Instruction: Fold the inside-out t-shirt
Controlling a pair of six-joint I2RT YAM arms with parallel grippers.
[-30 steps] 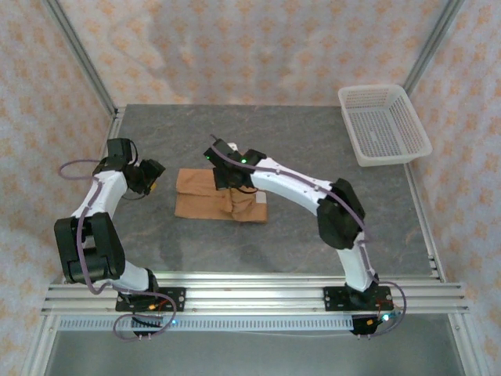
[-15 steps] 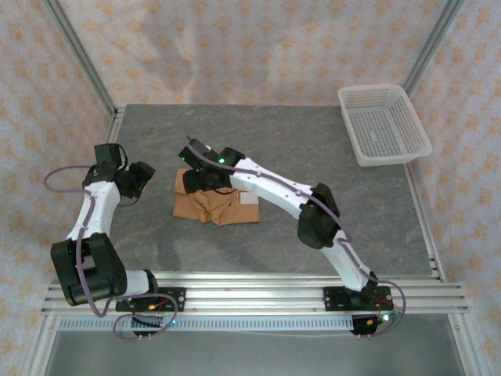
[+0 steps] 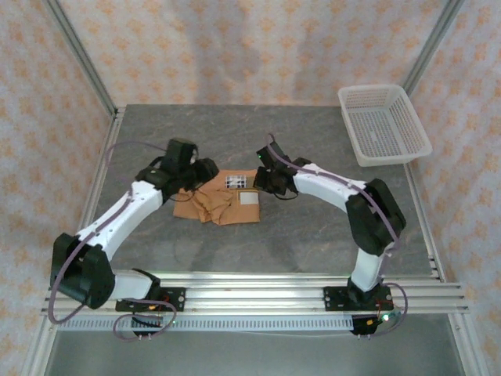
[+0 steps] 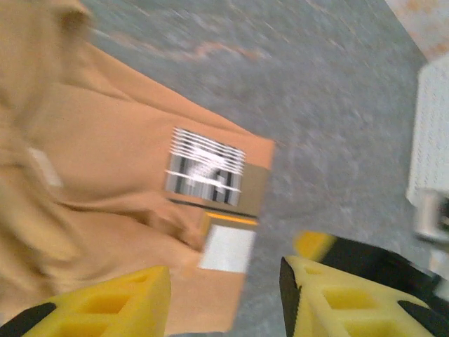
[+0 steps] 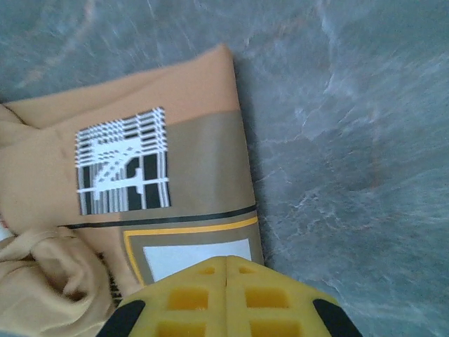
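One t-shirt (image 3: 219,205), two labels (image 5: 123,161) (image 5: 196,256) on it, one basket (image 3: 383,125), one table (image 3: 313,235), two robot arms (image 3: 117,219) (image 3: 337,188), two grippers, the left gripper (image 4: 224,270) and the right gripper (image 5: 226,270).

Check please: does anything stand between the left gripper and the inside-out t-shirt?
Nothing visible does. The left gripper hangs open well above the t-shirt, near its labels, with only bare space between them. The right gripper, shut, is at the garment's right edge, not in the way.

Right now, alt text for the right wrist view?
A tan t-shirt lies on a gray table, a black-and-white striped label and a white patch facing up. The right pincer, yellow and shut, is at the bottom edge, above the white patch.
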